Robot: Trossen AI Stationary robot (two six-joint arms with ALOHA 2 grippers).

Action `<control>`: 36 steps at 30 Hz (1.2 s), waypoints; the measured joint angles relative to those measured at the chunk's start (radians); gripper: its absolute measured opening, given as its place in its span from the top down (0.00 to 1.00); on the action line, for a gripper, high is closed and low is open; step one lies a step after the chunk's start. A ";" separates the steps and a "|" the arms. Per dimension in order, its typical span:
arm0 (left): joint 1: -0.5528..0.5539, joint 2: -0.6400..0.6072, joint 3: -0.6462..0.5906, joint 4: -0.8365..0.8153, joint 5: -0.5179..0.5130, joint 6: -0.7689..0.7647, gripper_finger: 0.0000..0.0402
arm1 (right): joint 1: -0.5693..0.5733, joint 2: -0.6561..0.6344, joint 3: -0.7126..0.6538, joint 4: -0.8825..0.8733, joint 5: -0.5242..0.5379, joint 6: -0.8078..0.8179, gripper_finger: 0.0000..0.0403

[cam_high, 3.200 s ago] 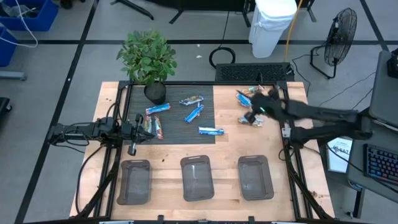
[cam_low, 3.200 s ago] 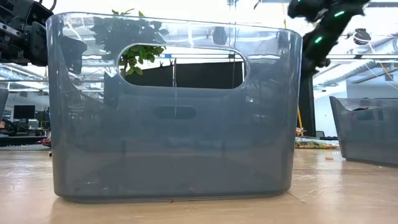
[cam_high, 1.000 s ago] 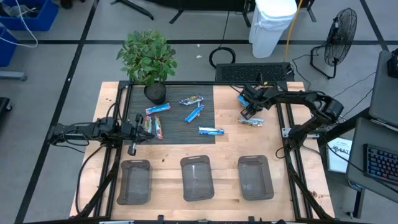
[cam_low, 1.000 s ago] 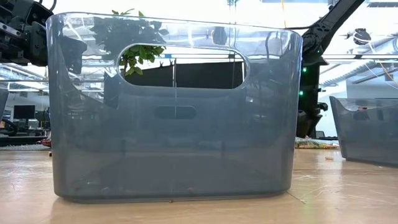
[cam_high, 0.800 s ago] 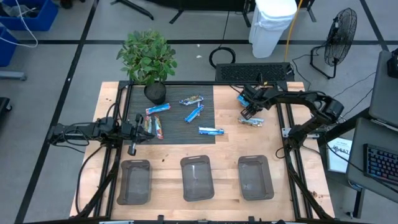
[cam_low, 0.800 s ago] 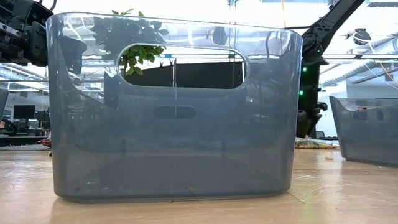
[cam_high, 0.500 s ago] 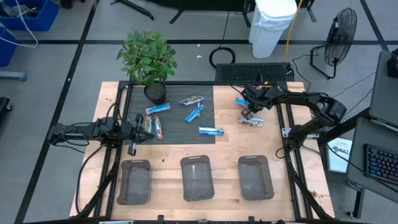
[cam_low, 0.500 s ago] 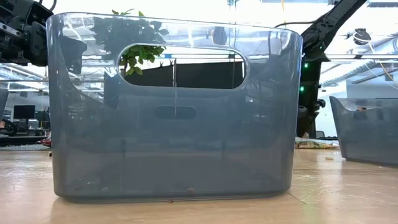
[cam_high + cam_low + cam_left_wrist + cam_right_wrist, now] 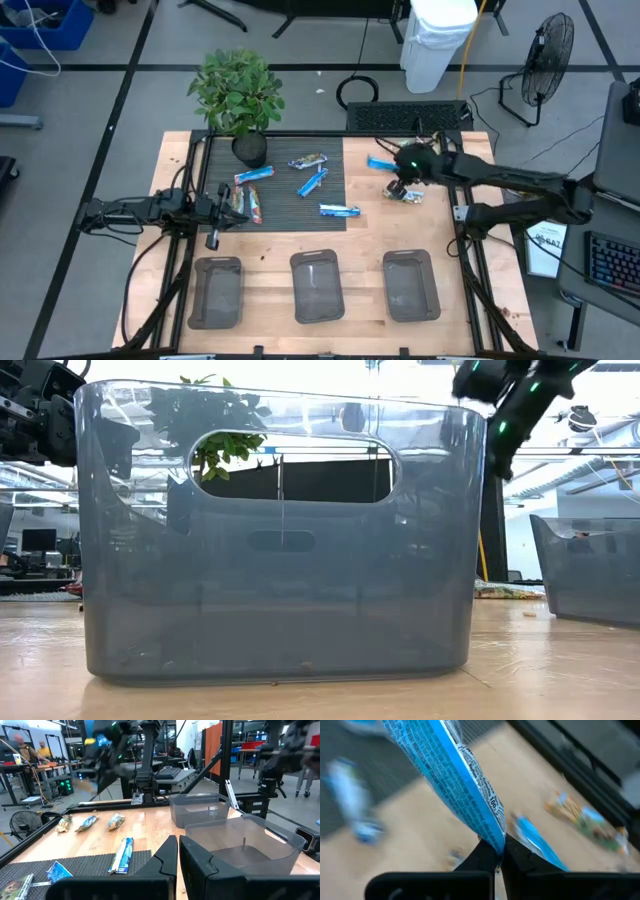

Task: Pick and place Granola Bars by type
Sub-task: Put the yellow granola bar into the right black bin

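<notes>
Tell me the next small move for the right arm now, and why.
Probably carry it toward one of the clear bins at the near edge. The right tool is shut on a blue bar, lifted clear of the wood, and all three bins look empty, so any of them could start the blue pile.

The right gripper (image 9: 498,851) has closed on one end of a blue-and-white granola bar (image 9: 451,780) and lifted it off the wood at the table's far right side. A second ago the fingers were still apart over the bars there. In the high view the right arm now stretches out straighter (before, it was bent at the elbow), with the bar (image 9: 381,163) sticking out toward the dark mat (image 9: 280,205).
</notes>
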 joint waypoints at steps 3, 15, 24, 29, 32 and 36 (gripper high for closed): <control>0.000 0.000 0.000 0.000 0.000 0.000 0.94 | 0.097 -0.086 0.000 0.030 0.003 0.027 0.99; 0.000 0.000 0.000 0.000 0.000 0.000 0.94 | 0.427 -0.432 -0.076 -0.042 0.214 0.120 1.00; 0.000 0.000 0.000 0.000 0.000 0.000 0.94 | 0.551 -0.707 -0.291 0.113 0.231 0.077 1.00; 0.000 0.000 0.000 0.000 0.000 0.000 0.94 | 0.589 -0.803 -0.374 0.251 0.146 -0.035 1.00; 0.000 0.000 0.000 0.000 0.000 0.000 0.94 | 0.609 -0.854 -0.419 0.314 0.059 -0.086 0.99; 0.000 0.000 0.000 0.000 0.000 0.000 0.94 | 0.636 -0.928 -0.476 0.371 -0.034 -0.123 0.99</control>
